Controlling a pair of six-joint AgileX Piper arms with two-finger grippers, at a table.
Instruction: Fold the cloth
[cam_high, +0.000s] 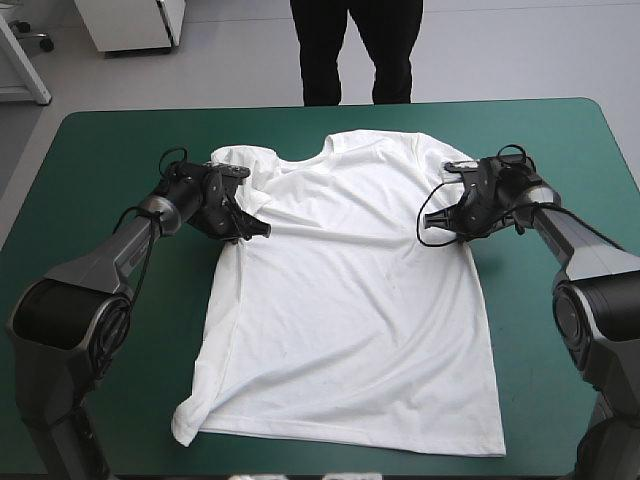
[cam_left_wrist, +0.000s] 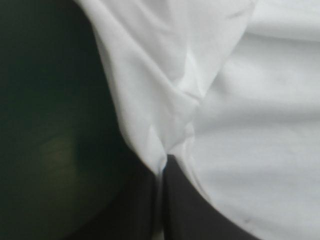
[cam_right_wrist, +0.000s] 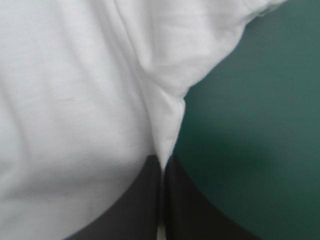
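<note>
From high behind the robot we look forward and down over the whole teal-green table (cam_high: 100, 150), while both wrist cameras peer along the left gripper (cam_left_wrist: 162, 161) and right gripper (cam_right_wrist: 162, 160) (from very close), sharing with it the T-shirt (cam_high: 350, 290) at its underarms.

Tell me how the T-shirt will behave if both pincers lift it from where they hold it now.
Probably floppy: the T-shirt puckers into soft folds where the left pincer and right pincer pinch it. Likely light, as it looks like thin cloth lying flat. Its lower half would likely sag and trail, since it is held only near the sleeves.
</note>
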